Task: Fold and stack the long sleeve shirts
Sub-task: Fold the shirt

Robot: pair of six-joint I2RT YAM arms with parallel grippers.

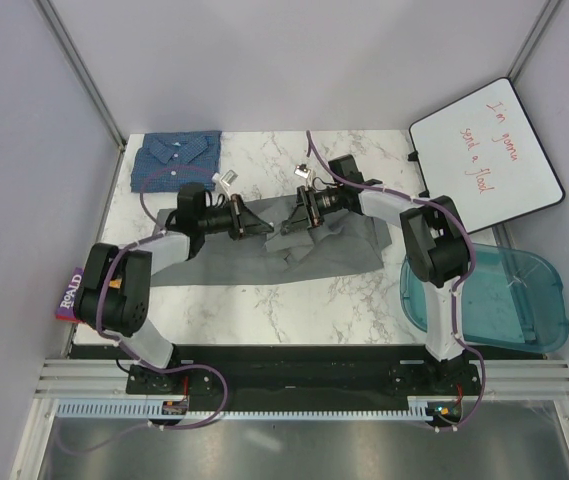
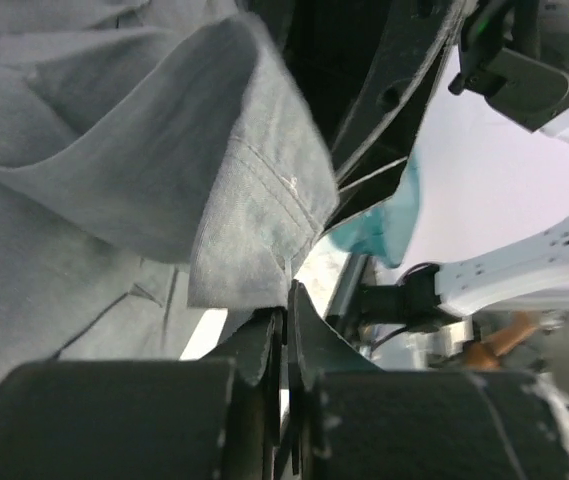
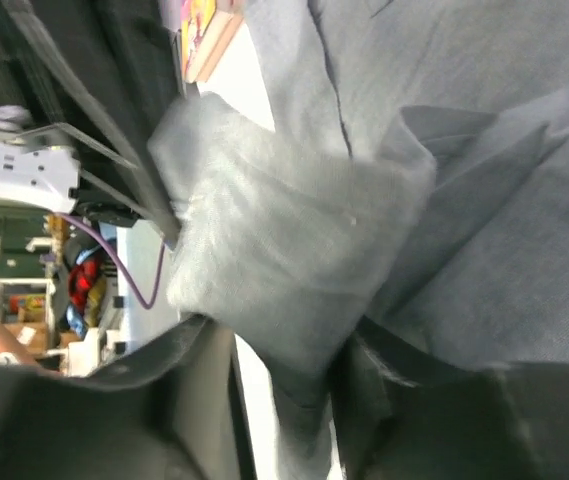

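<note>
Behind left arm (image 1: 114, 288), book (image 1: 66, 293) mostly hidden; grey shirt (image 1: 334, 258) partly covered.

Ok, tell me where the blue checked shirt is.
In the top view the blue checked shirt lies folded at the far left corner of the table, beyond the left arm and apart from the grey shirt.

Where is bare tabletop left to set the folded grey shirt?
Bare tabletop along the near edge before the grey shirt, and at the far edge between blue shirt and whiteboard. The middle is crowded: left gripper and right gripper meet there.
</note>
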